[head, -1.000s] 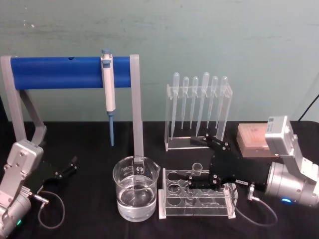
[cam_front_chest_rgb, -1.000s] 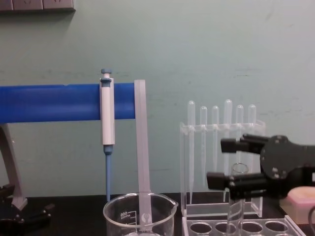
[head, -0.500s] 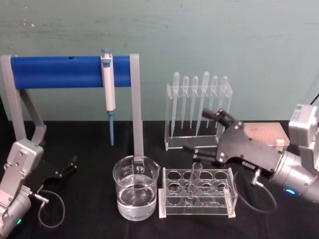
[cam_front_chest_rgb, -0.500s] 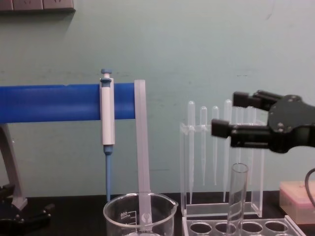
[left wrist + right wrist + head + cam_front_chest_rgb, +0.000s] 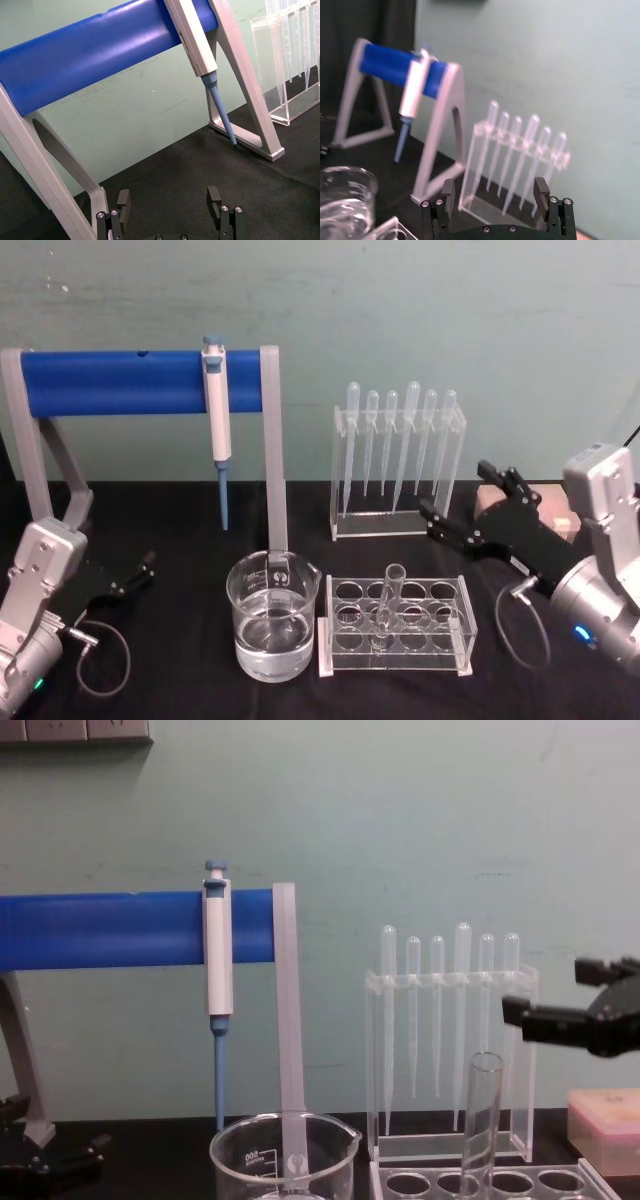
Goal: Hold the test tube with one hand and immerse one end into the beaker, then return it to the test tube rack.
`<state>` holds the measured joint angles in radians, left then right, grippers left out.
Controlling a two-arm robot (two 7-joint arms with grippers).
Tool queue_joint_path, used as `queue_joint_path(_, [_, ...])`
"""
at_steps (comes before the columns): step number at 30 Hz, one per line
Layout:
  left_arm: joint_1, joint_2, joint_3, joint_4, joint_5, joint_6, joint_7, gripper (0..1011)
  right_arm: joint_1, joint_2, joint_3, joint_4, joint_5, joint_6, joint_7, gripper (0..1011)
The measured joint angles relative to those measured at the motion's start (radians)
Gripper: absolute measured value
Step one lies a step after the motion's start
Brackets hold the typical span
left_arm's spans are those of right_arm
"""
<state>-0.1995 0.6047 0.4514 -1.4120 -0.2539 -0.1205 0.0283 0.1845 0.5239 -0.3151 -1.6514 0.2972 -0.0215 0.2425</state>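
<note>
Fingers of the right gripper (image 5: 462,504) stand wide apart, holding nothing, above and to the right of the rack (image 5: 395,626). The test tube (image 5: 388,598) leans in that rack, just right of the beaker (image 5: 272,617). The left gripper (image 5: 135,574) rests open at the table's left.

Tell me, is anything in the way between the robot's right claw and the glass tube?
Nothing visible is. The right gripper hangs open, up and to the right of the test tube, which stands in its clear rack. The pipette stand is further back, not between them.
</note>
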Motion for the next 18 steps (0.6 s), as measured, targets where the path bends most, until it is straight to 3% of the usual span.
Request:
queue_joint_path(9, [0.0,0.0,0.0,0.0,0.0,0.0,0.0,1000,0.012,-0.071,-0.01,0.077,-0.037,0.053,-0.033,1000])
queue_joint_path(18, [0.0,0.0,0.0,0.0,0.0,0.0,0.0,1000,0.015,-0.103,-0.007,0.105,-0.061,0.064,-0.033,1000])
